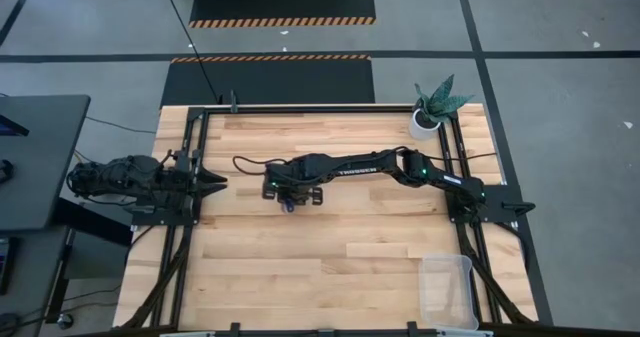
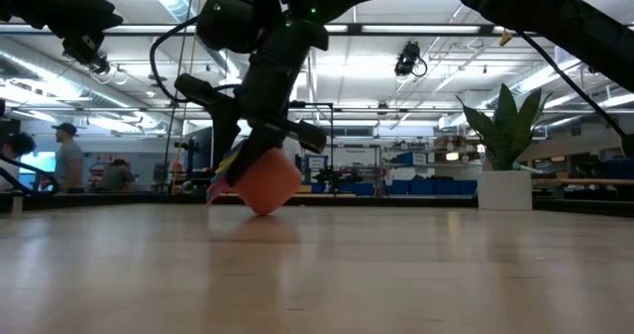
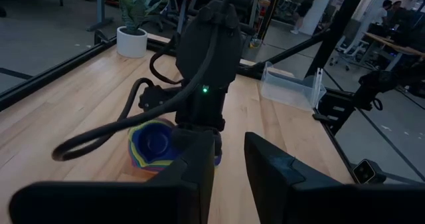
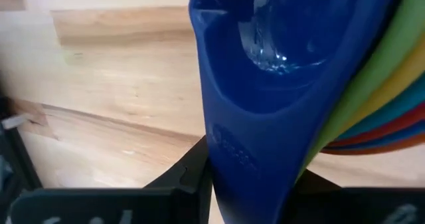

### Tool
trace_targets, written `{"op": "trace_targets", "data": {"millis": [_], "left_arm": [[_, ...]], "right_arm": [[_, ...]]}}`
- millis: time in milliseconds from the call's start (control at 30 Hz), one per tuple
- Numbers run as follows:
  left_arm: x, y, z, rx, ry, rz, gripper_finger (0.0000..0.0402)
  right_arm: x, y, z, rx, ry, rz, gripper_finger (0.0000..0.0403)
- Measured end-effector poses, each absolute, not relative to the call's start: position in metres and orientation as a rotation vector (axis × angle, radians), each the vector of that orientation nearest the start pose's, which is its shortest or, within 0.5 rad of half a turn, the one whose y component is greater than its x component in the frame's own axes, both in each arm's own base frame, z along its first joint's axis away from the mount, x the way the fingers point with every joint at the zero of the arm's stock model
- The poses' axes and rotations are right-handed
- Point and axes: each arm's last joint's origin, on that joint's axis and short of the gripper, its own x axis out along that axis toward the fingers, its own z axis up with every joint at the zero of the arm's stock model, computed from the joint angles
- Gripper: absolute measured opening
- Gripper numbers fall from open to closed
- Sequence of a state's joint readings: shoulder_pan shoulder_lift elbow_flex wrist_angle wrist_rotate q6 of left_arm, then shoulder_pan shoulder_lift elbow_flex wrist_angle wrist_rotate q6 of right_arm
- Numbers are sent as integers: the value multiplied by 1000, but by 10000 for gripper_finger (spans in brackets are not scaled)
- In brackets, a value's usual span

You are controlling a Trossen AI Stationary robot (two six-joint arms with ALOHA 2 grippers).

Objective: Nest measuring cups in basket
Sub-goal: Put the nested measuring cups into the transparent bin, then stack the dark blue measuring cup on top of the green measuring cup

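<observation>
The dark blue handle [image 4: 249,151] fills the right wrist view, and the right end effector [image 4: 249,184] is clamped on it. The measuring cups [image 2: 260,180] are already nested in one stack, near the middle of the counter [image 1: 320,267] in the high view, tilted with the orange one touching the wood. The handles point up into the fingers, so the long axis is steep. I judge the carrying step is now: lift, then cross to the basket [image 1: 448,289] at the lower right. The left end effector [image 1: 212,182] waits at the left edge, fingers apart.
</observation>
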State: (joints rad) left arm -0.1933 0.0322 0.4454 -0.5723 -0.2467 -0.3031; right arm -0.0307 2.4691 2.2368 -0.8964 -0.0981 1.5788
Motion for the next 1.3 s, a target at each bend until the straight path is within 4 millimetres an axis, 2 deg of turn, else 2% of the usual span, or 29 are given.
{"op": "trace_targets", "data": {"millis": [300,733,1000,1300], "left_arm": [[51,-3,250,-268,146,76,91],[51,-3,250,-268,146,77,91],[51,-3,250,-268,146,76,91],[51,-3,250,-268,146,76,91]], "right_arm": [[524,-13,185,1454,877,-815,110],[524,-12,185,1422,887,-794,172],[525,-12,185,1408,886,-778,196],[532,-14,189,1403,760,-780,215]]}}
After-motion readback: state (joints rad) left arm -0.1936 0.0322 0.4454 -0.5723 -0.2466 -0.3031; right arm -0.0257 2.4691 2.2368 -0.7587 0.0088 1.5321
